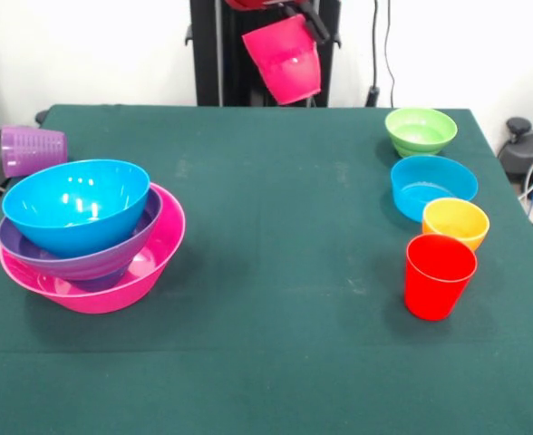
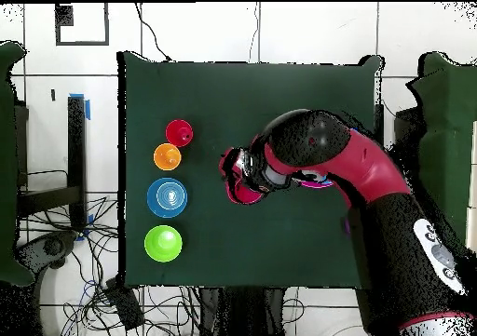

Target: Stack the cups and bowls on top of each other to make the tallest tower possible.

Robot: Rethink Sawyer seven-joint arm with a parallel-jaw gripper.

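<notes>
My gripper (image 1: 305, 22) is raised over the middle of the table, shut on the magenta-pink cup (image 1: 285, 60), which hangs tilted; both show in the overhead view (image 2: 238, 177). The tower stands at the near left: a blue bowl (image 1: 76, 205) in the purple bowl (image 1: 85, 259) in the huge pink bowl (image 1: 153, 258). The purple cup (image 1: 33, 149) lies on its side behind it. On the right stand the green bowl (image 1: 420, 130), cyan bowl (image 1: 432, 186), orange bowl (image 1: 455, 222) and red cup (image 1: 440, 275). The small dark blue bowl is not visible.
In the overhead view the arm (image 2: 373, 179) covers the tower's side of the green table (image 1: 276, 208). There the red cup (image 2: 179, 132), orange bowl (image 2: 168, 155), cyan bowl (image 2: 167, 197) and green bowl (image 2: 163, 244) stand in a row. Cables lie beyond the table's edges.
</notes>
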